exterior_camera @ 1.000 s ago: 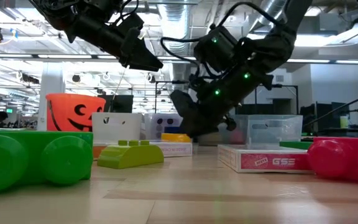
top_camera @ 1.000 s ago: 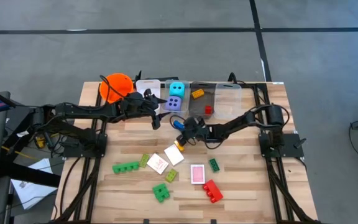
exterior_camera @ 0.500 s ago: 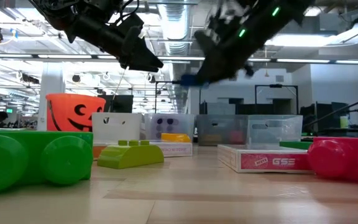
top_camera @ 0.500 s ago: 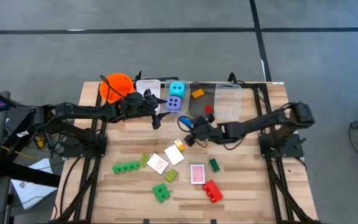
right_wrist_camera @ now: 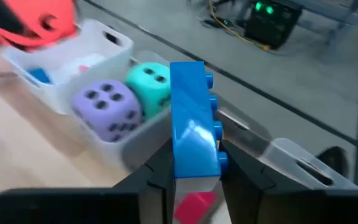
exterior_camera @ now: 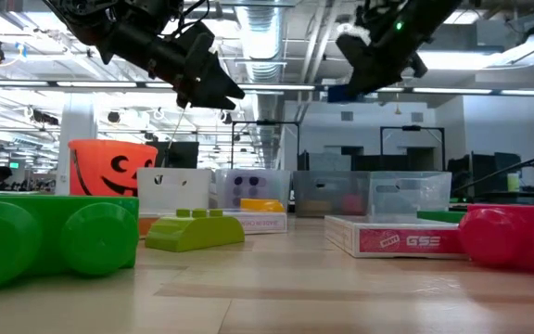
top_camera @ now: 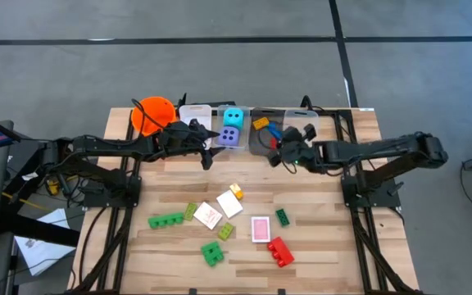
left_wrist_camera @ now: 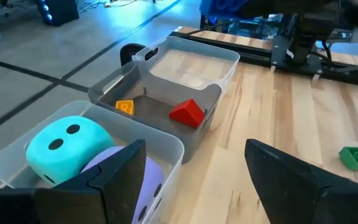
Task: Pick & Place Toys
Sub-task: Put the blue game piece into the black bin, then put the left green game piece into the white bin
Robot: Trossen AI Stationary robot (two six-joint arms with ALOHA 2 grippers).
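The left gripper (top_camera: pixel 206 156) hung over the table just in front of the bin row, its fingers (left_wrist_camera: pixel 114 177) spread apart with nothing between them. At the far left of the row stood the orange pumpkin-face bucket (top_camera: pixel 153 114), and beside it the first clear bin (top_camera: pixel 197 115), where a small blue piece and something pale showed in the right wrist view. The next bin (top_camera: pixel 232 129) held 2 dice, the cyan die (top_camera: pixel 233 117) and the purple die (top_camera: pixel 229 138). The third bin (left_wrist_camera: pixel 194 127) held a small orange-yellow brick (left_wrist_camera: pixel 125 107) and a red piece (left_wrist_camera: pixel 187 112). The last bin (top_camera: pixel 301 133) looked bare inside. The right gripper (top_camera: pixel 278 147) hovered above the third bin, pinched on an upright blue brick (right_wrist_camera: pixel 194 121).

On the open table in front lay the remaining toys: green bricks (top_camera: pixel 165 220), 2 white cards, a pink-backed card (top_camera: pixel 260 229) and a red brick (top_camera: pixel 280 251). In the low view, a card box (exterior_camera: pixel 392 237) read "GSE" on its side
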